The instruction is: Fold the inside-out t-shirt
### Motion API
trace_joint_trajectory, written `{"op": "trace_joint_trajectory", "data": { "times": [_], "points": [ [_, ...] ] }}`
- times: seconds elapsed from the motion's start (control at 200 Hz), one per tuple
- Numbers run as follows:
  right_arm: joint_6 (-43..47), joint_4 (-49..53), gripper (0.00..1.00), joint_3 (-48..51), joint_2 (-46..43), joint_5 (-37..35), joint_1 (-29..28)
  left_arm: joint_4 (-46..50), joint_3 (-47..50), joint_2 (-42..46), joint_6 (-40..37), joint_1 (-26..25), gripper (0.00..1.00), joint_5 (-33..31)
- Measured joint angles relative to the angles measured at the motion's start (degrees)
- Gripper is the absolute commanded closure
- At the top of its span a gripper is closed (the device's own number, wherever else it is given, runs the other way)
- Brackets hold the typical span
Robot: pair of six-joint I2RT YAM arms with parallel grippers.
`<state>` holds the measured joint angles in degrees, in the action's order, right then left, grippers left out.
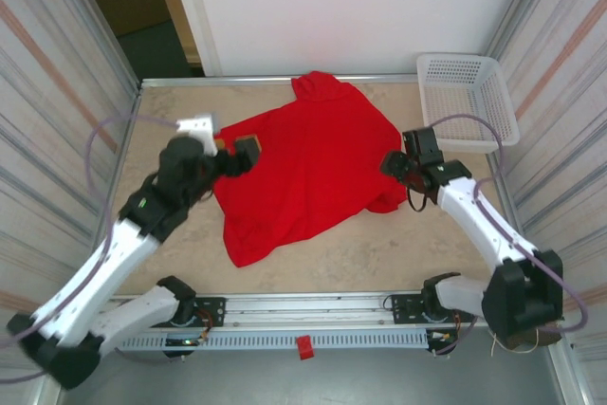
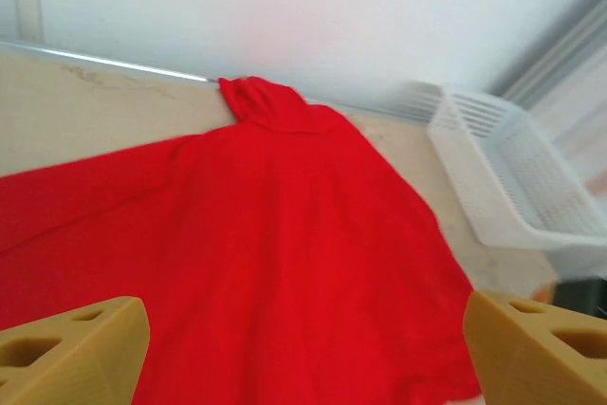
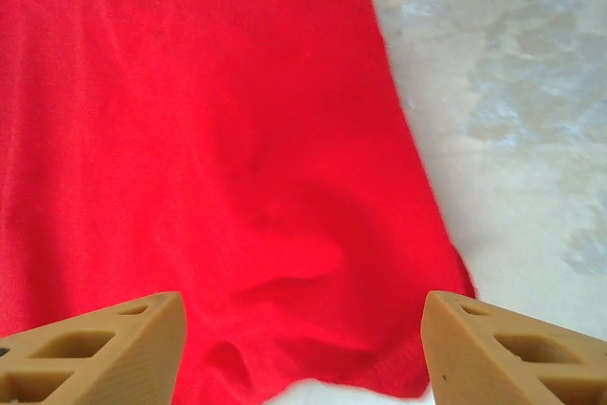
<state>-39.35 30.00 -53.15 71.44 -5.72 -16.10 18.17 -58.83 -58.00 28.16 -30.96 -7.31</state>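
From above we see the red t-shirt [image 1: 308, 173] spread mid-counter [image 1: 379, 244]. Its long axis runs from a near-left corner to a bunched end touching the far edge. The left end effector [image 1: 244, 154] sits at its left border and the right end effector [image 1: 392, 164] at its right border. The wrist views show what is blurred from above: both pairs of fingers [image 2: 71, 353] stand wide apart over the cloth. The left wrist view also shows the white basket [image 2: 512, 177], clear of the shirt.
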Motion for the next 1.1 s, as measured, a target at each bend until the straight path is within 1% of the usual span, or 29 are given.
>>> {"op": "trace_joint_trajectory", "data": {
  "times": [0.055, 0.115, 0.255, 0.361, 0.446, 0.521, 0.596, 0.777, 0.872, 0.982, 1.102],
  "points": [
    [-1.05, -1.66, 0.42, -2.16, 4.85, 1.14, -0.02, -2.1, -3.65, -8.26, -1.38, 3.15, 0.13, 3.1],
    [-2.6, -3.48, 0.45, -3.43, 9.57, 2.23, -0.02, -3.43, -9.16, -19.96, -3.26, 5.29, 0.13, 6.25],
    [-8.46, -6.99, 0.47, -3.41, 17.88, 4.26, -0.11, -1.86, -24.92, -43.82, -7.69, 6.64, 0.14, 11.76],
    [-12.72, -9.29, 0.47, -2.14, 20.52, 5.25, -0.46, 0.76, -33.16, -55.52, -9.99, 7.04, 0.14, 14.25],
    [-14.69, -10.19, 0.47, -2.03, 22.47, 5.77, -0.61, 2.19, -34.82, -60.15, -10.38, 7.76, 0.14, 15.58],
    [-15.93, -10.75, 0.47, -2.34, 24.79, 6.05, -0.66, 3.34, -34.27, -61.64, -9.88, 9.25, 0.14, 16.63],
    [-16.85, -10.32, 0.47, -3.65, 27.8, 6.71, -0.37, 2.4, -31.3, -61.24, -8.37, 11.8, 0.14, 17.84],
    [-17.68, -9.46, 0.46, -13.27, 35.5, 8.9, 1.31, -0.42, -20.57, -58.95, -4.68, 18.23, 0.14, 18.84],
    [-17.62, -8.15, 0.46, -20.04, 40.54, 10.54, 2.36, -2.75, -14.29, -53.96, -1.92, 19.67, 0.14, 19.37],
    [-17.0, -4.98, 0.46, -30.49, 47.34, 11.58, 3.08, -4.61, -5.46, -48.15, 1.53, 19.63, 0.14, 19.26],
    [-15.91, -1.22, 0.46, -42.6, 54.95, 12.02, 3.76, -8.22, 6.08, -39.39, 8.44, 19.19, 0.14, 18.21]
  ]
}}
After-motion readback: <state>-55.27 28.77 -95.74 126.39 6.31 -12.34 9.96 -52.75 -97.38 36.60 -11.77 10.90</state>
